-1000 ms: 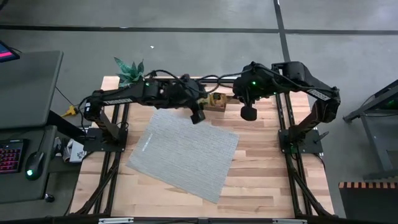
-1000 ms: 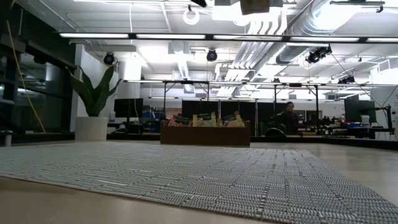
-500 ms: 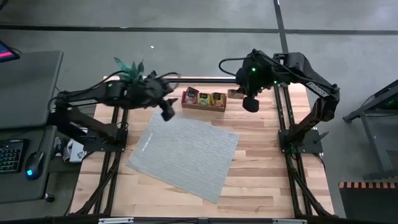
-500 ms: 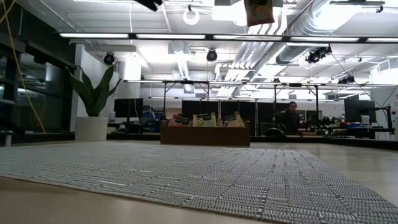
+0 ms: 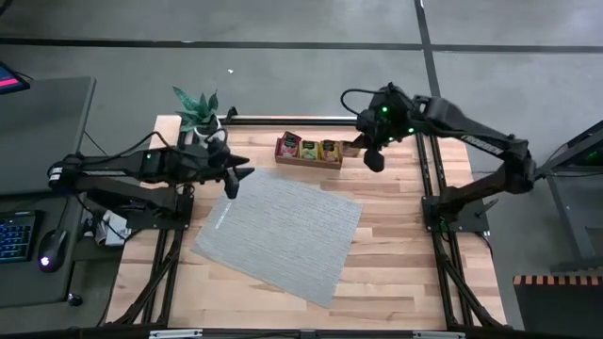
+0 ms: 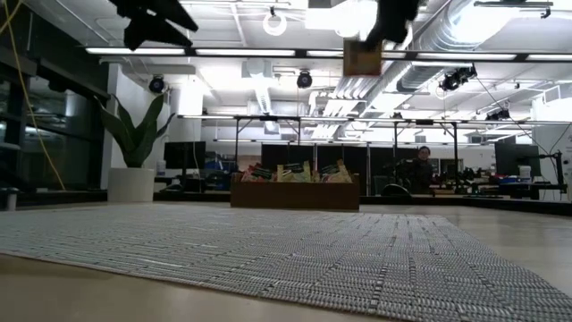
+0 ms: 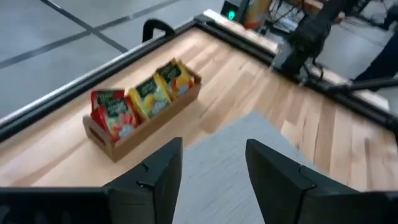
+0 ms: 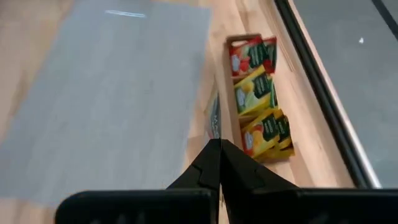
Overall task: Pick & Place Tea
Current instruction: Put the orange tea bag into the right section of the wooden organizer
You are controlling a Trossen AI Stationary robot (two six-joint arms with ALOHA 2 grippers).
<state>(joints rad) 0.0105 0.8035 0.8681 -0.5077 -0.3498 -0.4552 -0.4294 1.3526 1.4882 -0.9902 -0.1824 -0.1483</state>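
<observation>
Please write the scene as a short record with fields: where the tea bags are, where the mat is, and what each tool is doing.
tea bags: red, yellow and orange tea bags stand in a wooden tray
tray place: far side of the table, apart from the mat
mat: grey mat lies turned at an angle, nothing on it
plant: small plant at the far left corner
left tool: left tool open, empty, above the mat's far left part
right tool: right tool shut on a tea bag, high beside the tray's right end
</observation>
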